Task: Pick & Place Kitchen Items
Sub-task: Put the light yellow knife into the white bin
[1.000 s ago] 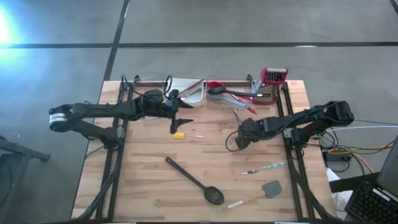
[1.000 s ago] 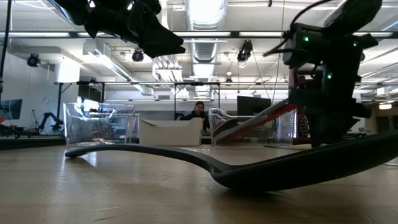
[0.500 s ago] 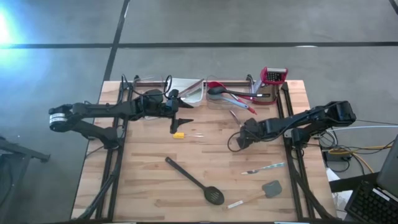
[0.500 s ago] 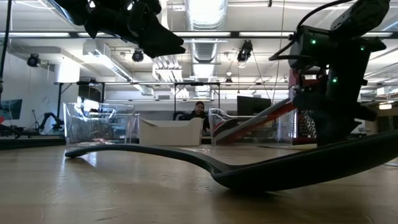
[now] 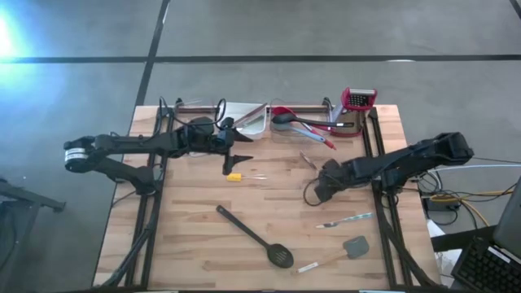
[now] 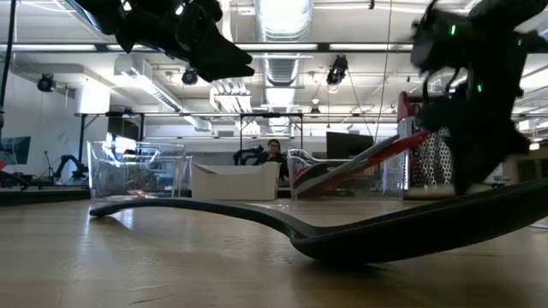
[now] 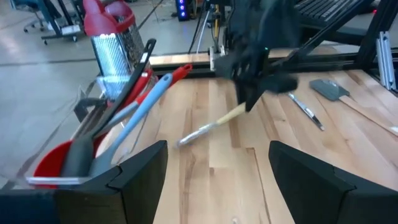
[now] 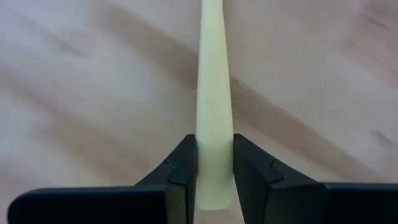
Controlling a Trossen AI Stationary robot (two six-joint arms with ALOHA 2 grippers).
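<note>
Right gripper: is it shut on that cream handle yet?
Yes, the right gripper has both fingers pressed against the cream handle.

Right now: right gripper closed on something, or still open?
Shut on the cream-handled utensil: in the right wrist view both fingers of the right gripper press against its handle.

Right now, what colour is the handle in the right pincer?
Pale cream handle, clearest in the right wrist view.

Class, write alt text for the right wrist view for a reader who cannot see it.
The right tool has its two dark fingers pressed against both sides of a pale cream utensil handle, which runs straight ahead over the wooden table.
</note>
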